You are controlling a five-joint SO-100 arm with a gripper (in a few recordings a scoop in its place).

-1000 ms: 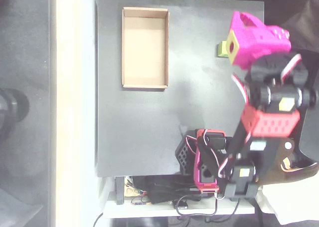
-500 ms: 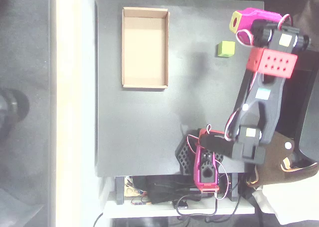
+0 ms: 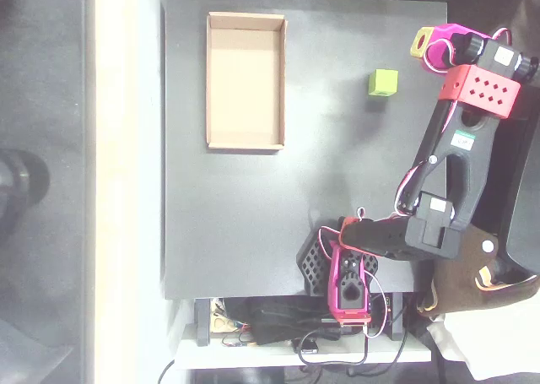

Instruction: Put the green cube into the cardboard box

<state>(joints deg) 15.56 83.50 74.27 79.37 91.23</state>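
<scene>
Resting bare on the black table (image 3: pixel 253 224), the green cube (image 3: pixel 382 82) lies right of the cardboard box (image 3: pixel 245 81), pink gripper (image 3: pixel 432 43) beyond it, jaw opening indiscernible.

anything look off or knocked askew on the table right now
Nothing stands out. The cardboard box sits square to the table edge, upright and empty. The green cube lies flat on the dark table, well apart from the box. The gripper is off by the right edge.

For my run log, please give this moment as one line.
pink gripper: right of cube, apart, state unclear | small lime-green cube: on black table | tan cardboard box: empty
</scene>
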